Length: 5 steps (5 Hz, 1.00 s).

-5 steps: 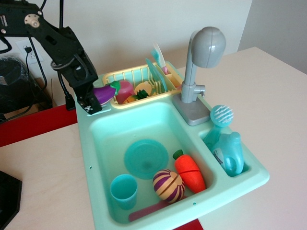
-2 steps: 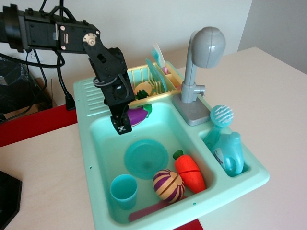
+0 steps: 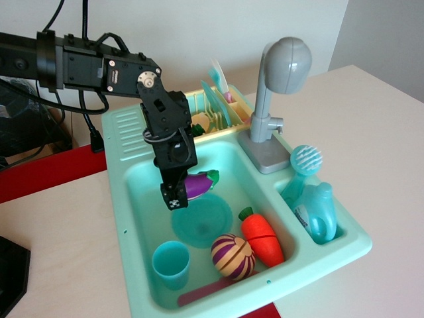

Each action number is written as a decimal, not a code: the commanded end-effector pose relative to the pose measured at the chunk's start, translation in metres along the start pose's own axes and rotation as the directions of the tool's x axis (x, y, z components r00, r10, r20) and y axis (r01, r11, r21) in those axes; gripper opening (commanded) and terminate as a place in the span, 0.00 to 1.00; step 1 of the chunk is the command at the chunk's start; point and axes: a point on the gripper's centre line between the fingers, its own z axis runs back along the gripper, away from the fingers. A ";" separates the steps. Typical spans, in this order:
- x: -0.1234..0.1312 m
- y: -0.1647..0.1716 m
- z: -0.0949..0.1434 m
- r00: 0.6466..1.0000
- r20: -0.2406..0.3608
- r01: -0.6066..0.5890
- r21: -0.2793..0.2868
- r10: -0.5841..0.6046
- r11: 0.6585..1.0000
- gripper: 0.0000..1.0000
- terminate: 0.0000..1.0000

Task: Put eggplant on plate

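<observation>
Eggplant (image 3: 201, 183) is clamped in my gripper (image 3: 180, 191), lying roughly level with its green cap toward 3 o'clock, held above the sink basin (image 3: 142, 173). Plate (image 3: 202, 222) lies flat on the basin floor directly beneath, at 6 o'clock from the eggplant; the two look apart. Cup (image 3: 171, 264) stands at 7 o'clock from the plate. Striped onion (image 3: 232, 256) and carrot (image 3: 261, 236) sit at 4 o'clock, carrot near the rim. Faucet (image 3: 277, 93) at 2 o'clock.
</observation>
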 end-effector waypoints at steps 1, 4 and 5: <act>0.002 -0.020 -0.004 0.997 -0.009 0.081 -0.014 -0.081 0.997 0.00 0.00; -0.006 -0.018 -0.016 0.999 -0.005 0.054 0.057 -0.054 0.997 1.00 0.00; -0.012 -0.009 0.005 0.997 0.076 -0.003 0.046 0.000 0.999 1.00 0.00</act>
